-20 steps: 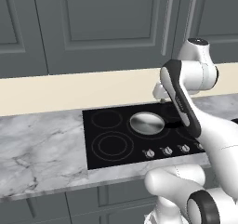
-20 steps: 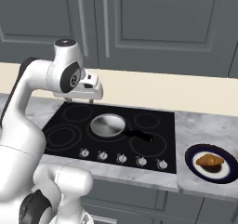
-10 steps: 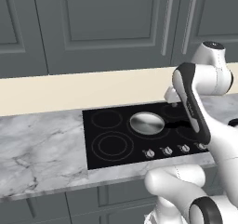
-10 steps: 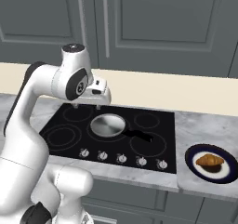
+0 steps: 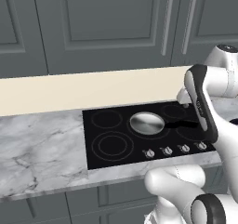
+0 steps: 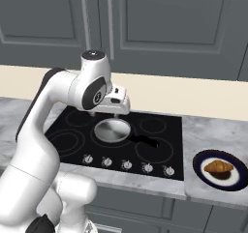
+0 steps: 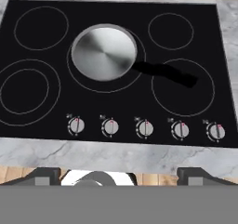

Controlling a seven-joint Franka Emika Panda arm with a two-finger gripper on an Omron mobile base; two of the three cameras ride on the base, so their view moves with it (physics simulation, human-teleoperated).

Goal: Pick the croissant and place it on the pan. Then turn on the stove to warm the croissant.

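Here's the flat black glass stove w/ thin grey ring marks, set into the grey-veined marble counter. Round shiny silver-grey pan sits on the centre burner, ring mark showing at its front and sides; its thin black handle runs off toward the right-hand burner in the hand view. Pan's bare inside, just brushed metal.

Row of five small silver knobs along the stove's front edge, each w/ a red tick.

Over on the right in the right base view: small golden-brown croissant lying on a round dark-blue plate w/ a pale inner ring. Plate's on the counter beside the stove's right edge, well apart from the pan.

White arm's two-finger gripper hangs above the stove, high up near its front edge, well in front of the pan, pointing down; it's small and partly behind the wrist, so exact spot is hard to call. Jaws stand wide apart, the two dark tips sitting far out to either side at the bottom of the hand view, nothing between them.

Cream backsplash strip behind the counter, grey panelled cabinet doors above.
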